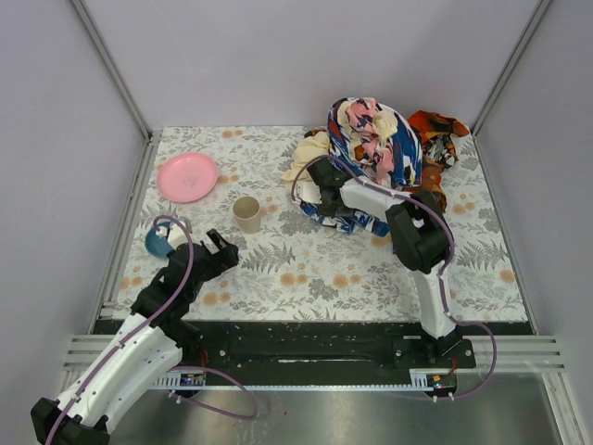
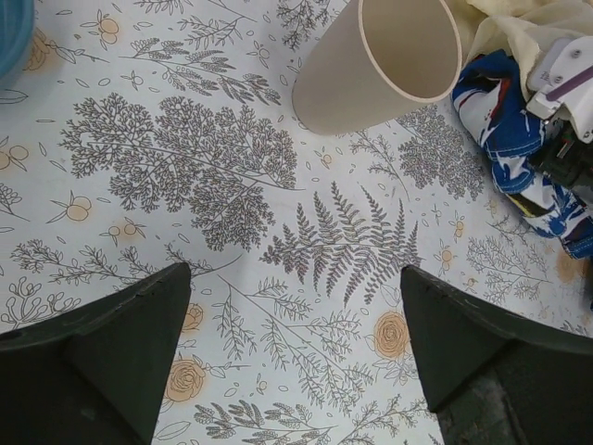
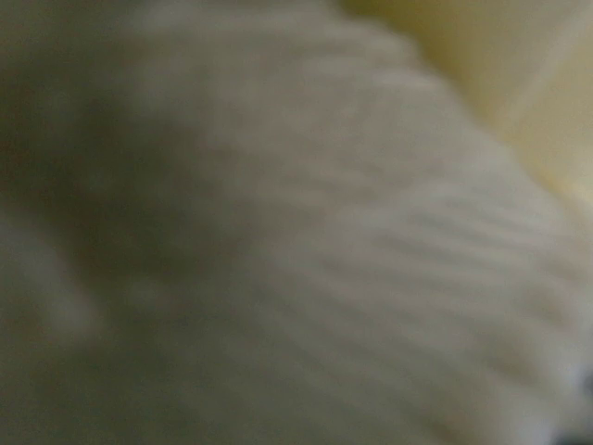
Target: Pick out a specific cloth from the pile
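where pile (image 1: 375, 139) perhaps hides right jaws, cup (image 1: 246, 213) near

white arms (image 1: 120, 366) with black joints, purple cables (image 1: 191, 252), dark wedge-shaped claw fingers (image 2: 111, 362).

A pink plate (image 1: 187, 176) lies near the far left of the table (image 1: 306, 273), whose cover is printed with ferns and flowers. A tan cup (image 1: 246, 214) stands upright to the plate's right, apart from it. A blue bowl (image 1: 156, 243) sits by the left edge.
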Controlling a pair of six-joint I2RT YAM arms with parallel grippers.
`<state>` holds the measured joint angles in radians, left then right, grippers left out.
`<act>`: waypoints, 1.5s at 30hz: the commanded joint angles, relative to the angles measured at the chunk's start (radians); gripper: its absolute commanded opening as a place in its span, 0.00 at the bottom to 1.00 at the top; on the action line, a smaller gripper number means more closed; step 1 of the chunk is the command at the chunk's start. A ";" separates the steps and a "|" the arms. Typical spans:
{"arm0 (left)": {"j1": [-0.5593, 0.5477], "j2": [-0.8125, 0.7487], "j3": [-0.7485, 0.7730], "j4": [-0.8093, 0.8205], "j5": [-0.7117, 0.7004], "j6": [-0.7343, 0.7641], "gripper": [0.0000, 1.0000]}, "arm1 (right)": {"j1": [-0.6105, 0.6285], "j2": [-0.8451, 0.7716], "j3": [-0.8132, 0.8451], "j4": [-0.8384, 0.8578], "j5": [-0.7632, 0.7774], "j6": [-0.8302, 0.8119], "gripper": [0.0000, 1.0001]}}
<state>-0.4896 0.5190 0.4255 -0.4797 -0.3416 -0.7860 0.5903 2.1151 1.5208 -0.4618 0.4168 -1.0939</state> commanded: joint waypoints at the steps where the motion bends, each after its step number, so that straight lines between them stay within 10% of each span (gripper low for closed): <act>1: 0.005 0.001 0.025 0.009 -0.050 -0.002 0.99 | -0.050 0.238 0.174 -0.338 -0.094 0.049 0.56; 6: 0.006 0.009 0.030 0.016 -0.057 0.002 0.99 | -0.063 0.269 0.216 -0.334 -0.010 0.066 0.00; 25: 0.005 0.027 0.050 0.042 -0.011 -0.001 0.99 | -0.073 -0.411 0.027 0.374 0.114 0.406 0.00; 45: 0.006 0.110 0.122 0.062 0.029 0.039 0.99 | -0.673 0.247 0.623 -0.153 -0.236 1.034 0.00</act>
<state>-0.4889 0.6071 0.4854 -0.4728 -0.3462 -0.7815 -0.0071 2.1860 1.9919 -0.4057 0.2920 -0.2310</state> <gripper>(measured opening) 0.988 0.417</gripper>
